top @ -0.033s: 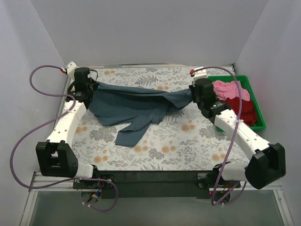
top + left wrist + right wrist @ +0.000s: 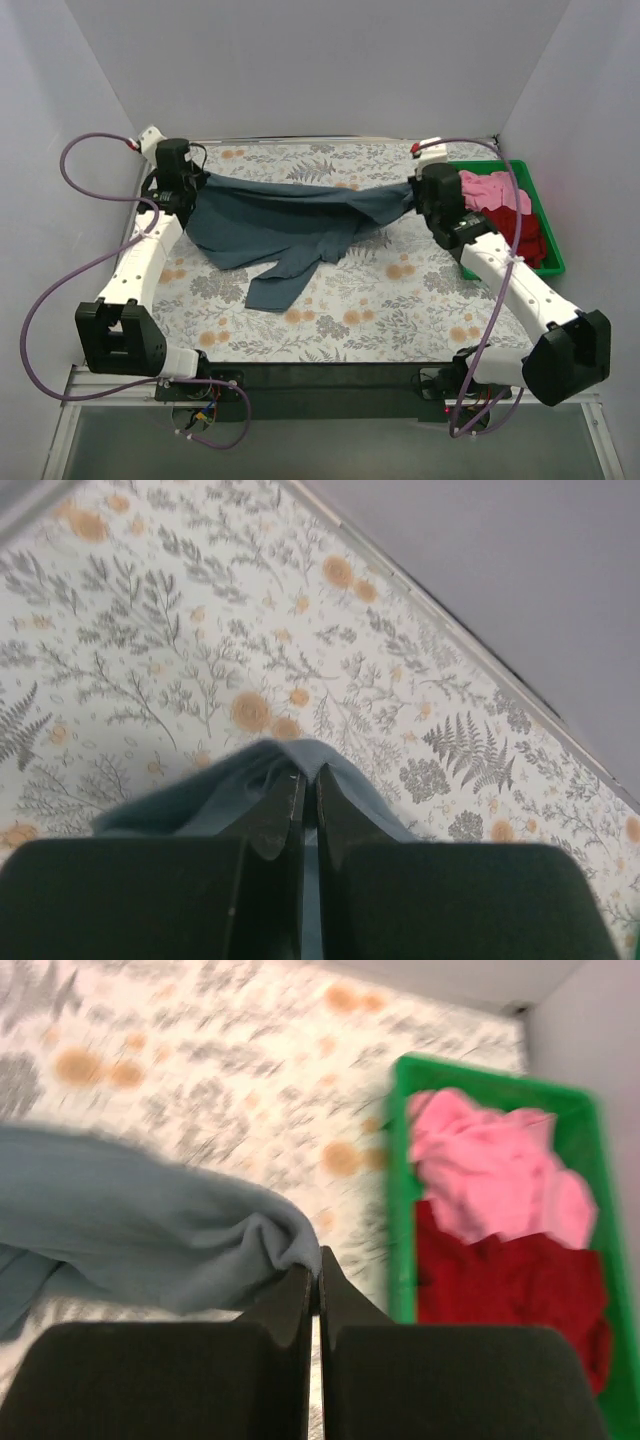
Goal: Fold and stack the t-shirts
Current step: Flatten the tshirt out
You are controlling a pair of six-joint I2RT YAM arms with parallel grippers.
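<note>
Clearly both grippers were clamped on cloth. The left gripper (image 2: 308, 785) had its fingers pressed together on a fold of the blue-grey t-shirt (image 2: 290, 225) near the table's (image 2: 400, 300) far left corner, and the right gripper (image 2: 316, 1265) pinched another bunched edge of the same shirt toward the far right, just beside the green bin (image 2: 400, 1190). Between them the shirt hung in a sagging band across the far half of the table, with its lower part and one trailing piece draped onto the surface toward the middle. The pink t-shirt (image 2: 490, 1175) and the dark red t-shirt (image 2: 510, 1280) lay crumpled in the bin at the far right corner, pink on the far side.

The cloth looked light, limp and creased, so it would probably droop and fold on itself wherever unsupported. Grips at two opposite edge points, kept well apart, seemed the best way to spread it flat.
</note>
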